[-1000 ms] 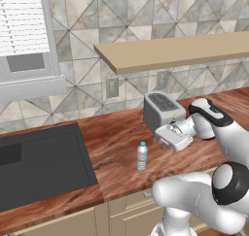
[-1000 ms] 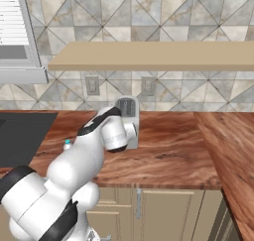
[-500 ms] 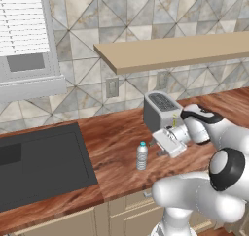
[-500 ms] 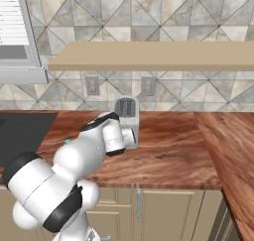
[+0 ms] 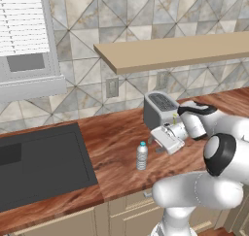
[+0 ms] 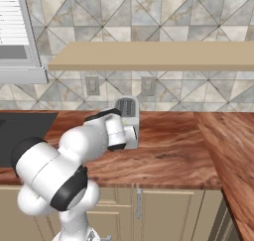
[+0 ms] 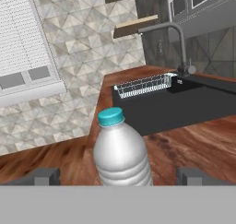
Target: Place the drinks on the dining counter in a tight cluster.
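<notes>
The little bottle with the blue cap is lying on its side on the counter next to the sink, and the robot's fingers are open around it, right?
Not quite: the little bottle is standing upright, not lying down. The left base view shows it upright on the counter beside the sink, cap on top. And the fingers are open, but still short of it, not around it yet.

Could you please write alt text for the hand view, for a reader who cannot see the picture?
A small clear bottle with a blue cap stands upright on the reddish-brown counter, centred beyond the two finger tips of the open end effector. Behind it lie a dark sink with a tall faucet and a tiled wall.
</notes>
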Controlling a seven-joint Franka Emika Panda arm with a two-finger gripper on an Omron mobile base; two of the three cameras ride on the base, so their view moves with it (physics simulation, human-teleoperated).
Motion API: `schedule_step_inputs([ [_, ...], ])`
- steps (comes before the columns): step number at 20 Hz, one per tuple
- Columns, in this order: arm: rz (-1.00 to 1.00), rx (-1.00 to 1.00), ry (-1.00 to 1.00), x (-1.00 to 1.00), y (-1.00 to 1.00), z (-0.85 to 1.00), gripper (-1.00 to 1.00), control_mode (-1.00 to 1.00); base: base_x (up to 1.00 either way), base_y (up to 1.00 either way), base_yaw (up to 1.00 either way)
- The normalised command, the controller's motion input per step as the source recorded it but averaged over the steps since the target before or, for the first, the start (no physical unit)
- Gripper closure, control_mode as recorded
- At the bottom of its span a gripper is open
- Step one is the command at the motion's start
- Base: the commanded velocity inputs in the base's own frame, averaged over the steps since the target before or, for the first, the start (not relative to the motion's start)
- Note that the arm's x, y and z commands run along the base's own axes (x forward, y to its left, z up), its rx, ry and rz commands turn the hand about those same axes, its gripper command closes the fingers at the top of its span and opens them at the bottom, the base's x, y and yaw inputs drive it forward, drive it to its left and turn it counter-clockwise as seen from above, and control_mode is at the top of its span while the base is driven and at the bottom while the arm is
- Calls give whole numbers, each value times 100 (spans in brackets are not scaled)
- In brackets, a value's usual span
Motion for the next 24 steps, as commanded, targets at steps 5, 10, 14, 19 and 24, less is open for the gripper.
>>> schedule_step_inputs([
  [5, 0, 0, 0, -3, 2, -9, -100, -100, 0, 0, 0],
  [10, 0, 0, 0, 0, 18, -22, -100, -100, 0, 0, 0],
  [14, 0, 0, 0, 0, 19, -13, -100, -100, 0, 0, 0],
  [19, 0, 0, 0, 0, 16, 0, -100, -100, 0, 0, 0],
  [24, 0, 0, 0, 0, 9, 0, -100, -100, 0, 0, 0],
])
